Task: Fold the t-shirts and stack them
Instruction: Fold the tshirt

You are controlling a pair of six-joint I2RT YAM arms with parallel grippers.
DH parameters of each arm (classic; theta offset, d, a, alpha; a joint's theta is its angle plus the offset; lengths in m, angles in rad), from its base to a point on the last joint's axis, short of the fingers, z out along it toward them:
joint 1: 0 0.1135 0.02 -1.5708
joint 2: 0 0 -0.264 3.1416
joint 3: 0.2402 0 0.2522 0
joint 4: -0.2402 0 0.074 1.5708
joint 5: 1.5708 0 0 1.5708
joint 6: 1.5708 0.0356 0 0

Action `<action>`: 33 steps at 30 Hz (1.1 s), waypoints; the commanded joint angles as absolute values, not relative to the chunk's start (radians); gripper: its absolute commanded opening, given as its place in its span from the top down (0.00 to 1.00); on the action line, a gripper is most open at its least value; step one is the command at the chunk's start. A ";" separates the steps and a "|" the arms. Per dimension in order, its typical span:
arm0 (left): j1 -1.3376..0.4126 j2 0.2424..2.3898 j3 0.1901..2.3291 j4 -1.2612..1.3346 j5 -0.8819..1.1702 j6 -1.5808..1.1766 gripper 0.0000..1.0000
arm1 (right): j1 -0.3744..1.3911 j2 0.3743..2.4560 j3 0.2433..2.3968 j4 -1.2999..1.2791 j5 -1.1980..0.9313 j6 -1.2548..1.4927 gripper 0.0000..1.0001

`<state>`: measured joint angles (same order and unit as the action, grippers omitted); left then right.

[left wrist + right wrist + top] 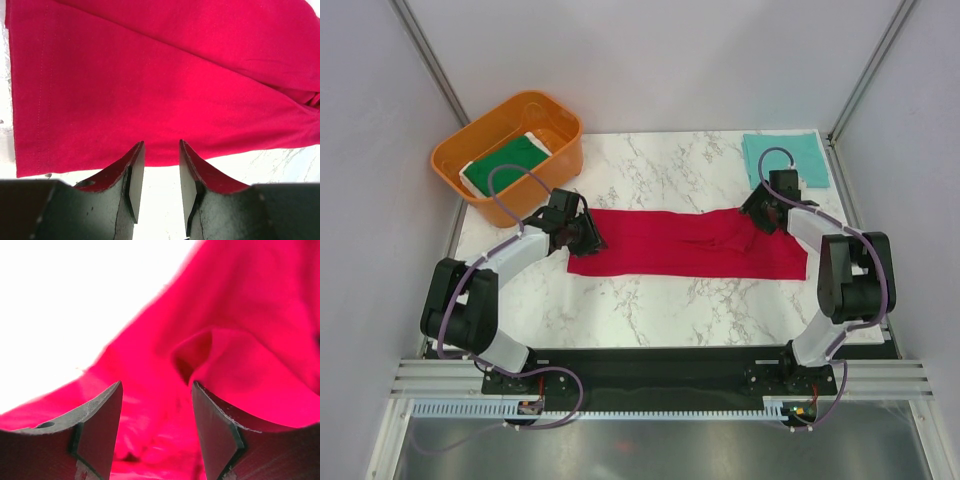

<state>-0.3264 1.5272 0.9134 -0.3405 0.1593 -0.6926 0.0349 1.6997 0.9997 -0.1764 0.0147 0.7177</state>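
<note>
One-quarter done, at a guess (teal t-shirt (782, 157) folded at the counter's (650, 300) far right corner). Left to fold: red t-shirt (685, 245), a long strip mid-counter, rumpled at its right end; dark green and white t-shirts (505, 162) in orange tub (533, 97). Left tool (161, 145) and right tool (156, 384) spread at the red's ends, pinching nothing.

White marble-veined table (650, 300) between plain pale grey walls (650, 60), bright even light.

Four t-shirts (680, 245) (785, 158) (505, 160), one tub (565, 160), two end effectors (592, 237) (760, 215).
</note>
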 commanded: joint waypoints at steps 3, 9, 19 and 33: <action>-0.322 1.526 0.930 -0.311 0.158 -0.669 0.59 | 0.052 1.773 1.121 -0.078 -0.060 0.758 0.35; -0.322 1.511 0.923 -0.310 0.147 -0.669 0.59 | 0.077 1.776 1.173 -0.077 -0.109 0.755 0.35; -0.322 1.494 0.924 -0.307 0.158 -0.654 0.59 | 0.077 1.642 1.117 -0.383 -0.011 0.710 0.35; -0.322 1.470 0.914 -0.304 0.181 -0.652 0.59 | 0.090 1.500 0.902 -0.348 -0.006 0.770 0.30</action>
